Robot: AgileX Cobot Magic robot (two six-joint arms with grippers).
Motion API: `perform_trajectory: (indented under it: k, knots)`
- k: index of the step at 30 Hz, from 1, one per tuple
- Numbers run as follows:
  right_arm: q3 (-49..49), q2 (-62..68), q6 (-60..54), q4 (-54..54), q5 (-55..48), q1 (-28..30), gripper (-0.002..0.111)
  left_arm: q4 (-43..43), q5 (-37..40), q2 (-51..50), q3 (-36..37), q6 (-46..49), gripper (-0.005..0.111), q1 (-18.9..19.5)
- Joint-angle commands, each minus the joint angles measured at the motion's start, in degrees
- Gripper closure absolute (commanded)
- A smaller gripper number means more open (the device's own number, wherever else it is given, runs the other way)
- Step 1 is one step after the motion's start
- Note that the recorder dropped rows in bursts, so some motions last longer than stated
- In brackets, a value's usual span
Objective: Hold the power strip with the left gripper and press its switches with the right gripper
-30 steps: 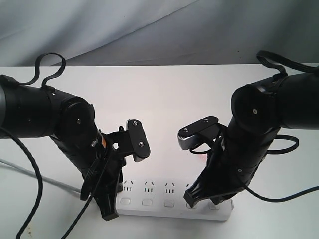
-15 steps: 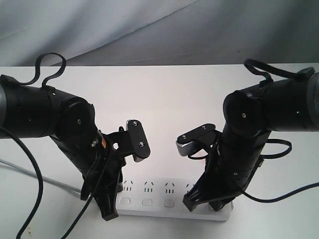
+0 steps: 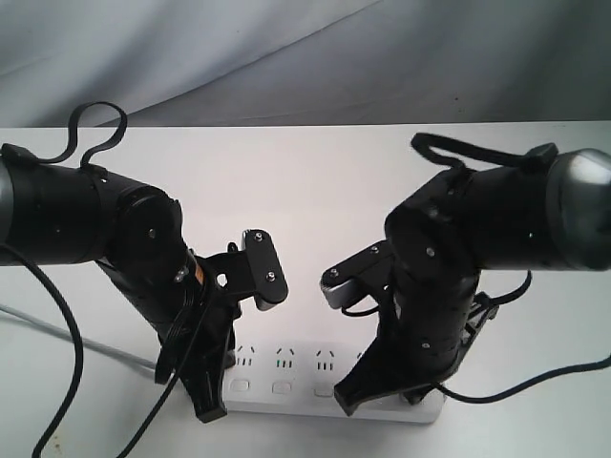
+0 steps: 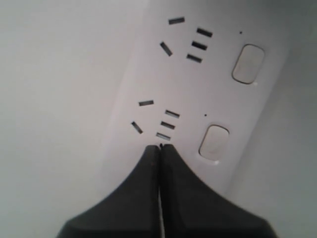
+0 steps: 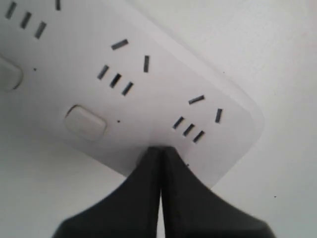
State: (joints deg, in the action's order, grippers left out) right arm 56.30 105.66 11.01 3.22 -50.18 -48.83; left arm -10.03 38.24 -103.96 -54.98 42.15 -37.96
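The power strip [image 3: 304,375] lies flat at the bottom middle of the exterior view, on the white table [image 3: 315,181], with its switches [image 3: 282,387] in a row along its lower edge. It looks to me like stiff, light, smooth plastic that would skate when poked, so pinning it from above near an end seems wisest. The left gripper [image 4: 159,148], jaws together, touches its lower-left part beside a socket. The right gripper [image 5: 161,149], jaws also together, meets the right end. I can read no brand or writing.
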Motion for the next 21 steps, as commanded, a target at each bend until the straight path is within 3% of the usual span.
perform_trajectory:
  k: [1, 9, 21]
  knots:
    - [-6.1, 5.3, 10.3, 11.7, 10.6, -3.2, 0.108, 0.3, 0.7, -1.0, 0.2, -0.5, 0.107, -0.3]
    - [-9.5, 3.8, 13.0, 11.8, 15.2, -3.2, 0.108, 0.3, 0.7, -1.0, 0.2, -0.5, 0.107, -0.3]
    - [-10.6, -14.8, 15.0, 10.9, 13.7, -3.2, 0.108, 0.3, 0.7, -1.0, 0.2, -1.2, 0.107, -0.3]
